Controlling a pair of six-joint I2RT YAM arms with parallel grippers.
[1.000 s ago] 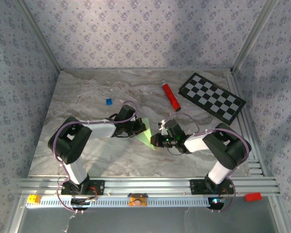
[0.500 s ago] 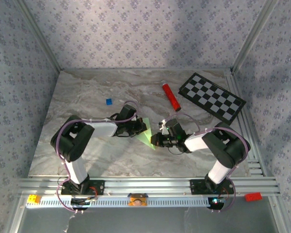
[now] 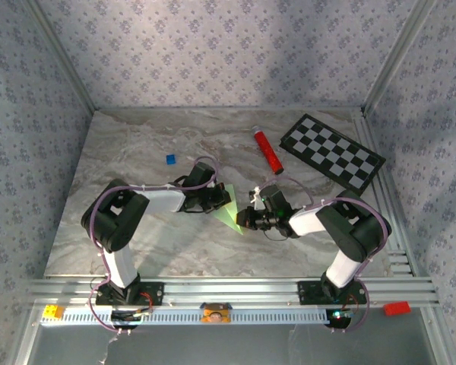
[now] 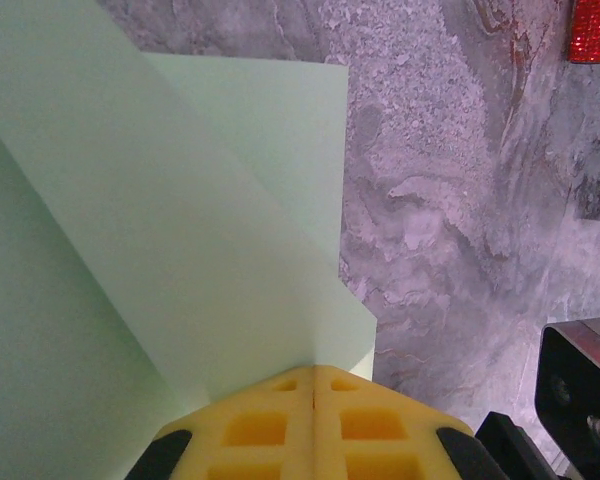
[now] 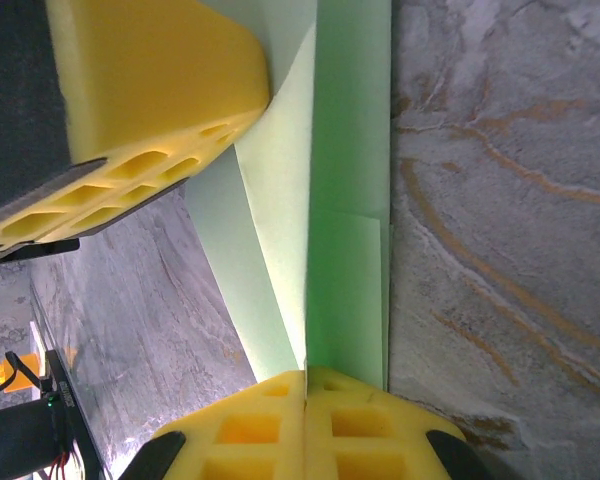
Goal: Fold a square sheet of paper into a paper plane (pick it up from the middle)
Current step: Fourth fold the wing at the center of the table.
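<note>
The pale green sheet of paper (image 3: pixel 229 207) is sitting near the middle of the marble surface (image 3: pixel 137 236), between the two arms, partly folded into an angular, pointed shape. The left gripper (image 3: pixel 216 199) is meeting it from the left and the right gripper (image 3: pixel 245 218) from the right, the two standing close together over the sheet.

In the left wrist view, the left gripper (image 4: pixel 313 378) is pressing its yellow fingers (image 4: pixel 250 430) fully together, pinching an edge of the paper (image 4: pixel 180 250), whose folded layers are fanning upward across the frame. A dark part of the other arm is showing at the lower right.

In the right wrist view, the right gripper (image 5: pixel 306 380) is likewise closing its yellow fingers (image 5: pixel 365 425) tight on the paper (image 5: pixel 345 180), where a crease is running straight up from the seam. The left gripper's yellow pad (image 5: pixel 150 90) is touching the sheet at the upper left.

Farther back, a red tube (image 3: pixel 267 150) is lying beside a black-and-white checkerboard (image 3: pixel 332 152), and a tiny blue square (image 3: pixel 169 159) is resting well apart to the left.
</note>
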